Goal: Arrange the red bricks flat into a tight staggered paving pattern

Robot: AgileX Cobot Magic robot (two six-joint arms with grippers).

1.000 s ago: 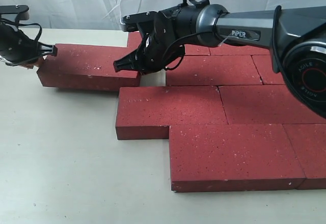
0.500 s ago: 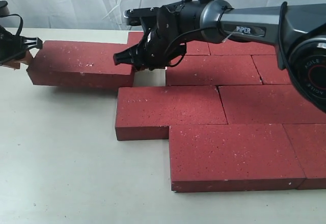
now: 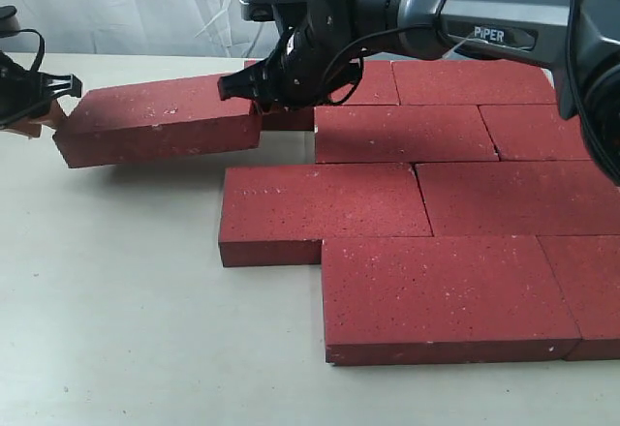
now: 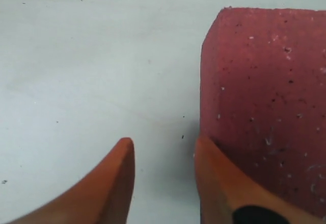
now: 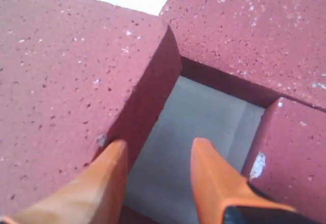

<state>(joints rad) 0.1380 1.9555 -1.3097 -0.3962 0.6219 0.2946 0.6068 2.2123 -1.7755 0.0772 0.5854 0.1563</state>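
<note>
The loose brick [image 3: 160, 121] lies at the left of the laid bricks [image 3: 417, 203], not yet closed into its row: its long side runs askew to the pattern and its right end looks raised or turned, which of the two I cannot tell. A gripper stands at each of its ends, probably so the brick can be steered from both sides at once. The left gripper [image 3: 58, 105] is at the outer end with its fingers apart and only bare table [image 3: 126, 300] between them; in the left wrist view one finger [image 4: 219, 183] sits against the brick's corner. The right gripper [image 3: 242, 95] reaches across to the inner end, also spread and clasping nothing, one finger [image 5: 102, 178] against the brick's end face and the other over the slot [image 5: 204, 117]. That slot of bare table is walled by laid bricks behind and to the right, so the brick likely has to be squared first and then slid in endwise; a skewed corner could catch on a neighbour's edge. To the left and front the table gives ample room to swing.
</note>
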